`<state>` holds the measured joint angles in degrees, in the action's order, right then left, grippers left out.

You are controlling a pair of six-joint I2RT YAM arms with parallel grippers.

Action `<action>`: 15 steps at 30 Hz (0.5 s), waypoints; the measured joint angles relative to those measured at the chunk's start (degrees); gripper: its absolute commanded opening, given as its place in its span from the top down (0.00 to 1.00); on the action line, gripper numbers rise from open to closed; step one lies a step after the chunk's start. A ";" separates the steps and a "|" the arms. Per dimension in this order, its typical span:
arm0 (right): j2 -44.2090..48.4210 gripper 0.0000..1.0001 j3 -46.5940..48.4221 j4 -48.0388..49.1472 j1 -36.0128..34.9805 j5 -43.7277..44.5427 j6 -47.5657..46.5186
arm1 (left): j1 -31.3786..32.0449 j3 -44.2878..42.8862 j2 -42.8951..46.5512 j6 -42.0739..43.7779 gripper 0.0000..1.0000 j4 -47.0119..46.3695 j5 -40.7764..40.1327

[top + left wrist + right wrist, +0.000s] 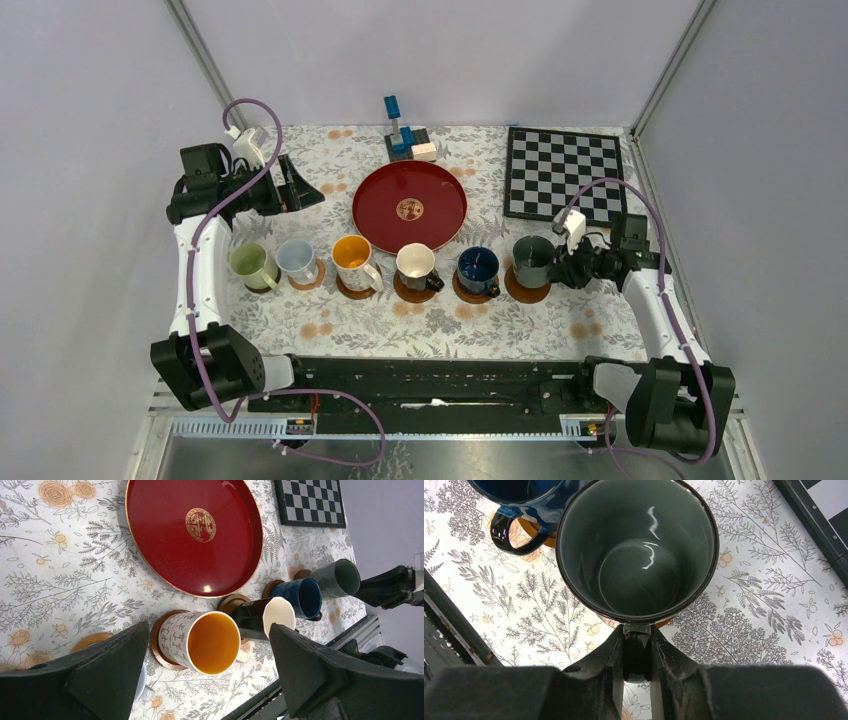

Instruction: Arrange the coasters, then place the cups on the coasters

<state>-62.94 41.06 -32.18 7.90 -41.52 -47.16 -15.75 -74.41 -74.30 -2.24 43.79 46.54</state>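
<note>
Right claw (637, 642) clamped on handle of grey-green cup (639, 555), over right-end coaster (527, 294) (seated or hovering: unclear). Left claw (297, 190) apart, empty, far left. Risk: release before cup seats flat, cup tips or nudges neighbouring dark blue cup (478, 268).

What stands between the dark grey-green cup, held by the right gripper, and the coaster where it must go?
Nothing visible does. The right gripper is shut on the handle of the dark grey-green cup. The cup is directly over its coaster, whose brown edge shows beneath it. The dark blue cup stands to one side, not in the way.
</note>
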 measured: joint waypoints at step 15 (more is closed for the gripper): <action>1.18 1.00 -7.72 7.32 0.00 -0.09 -3.56 | 0.00 0.00 0.00 -0.66 0.01 -0.20 0.00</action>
<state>-61.76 33.34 -24.86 7.90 -41.60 -50.72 -15.75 -74.41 -74.30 -2.90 43.59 46.54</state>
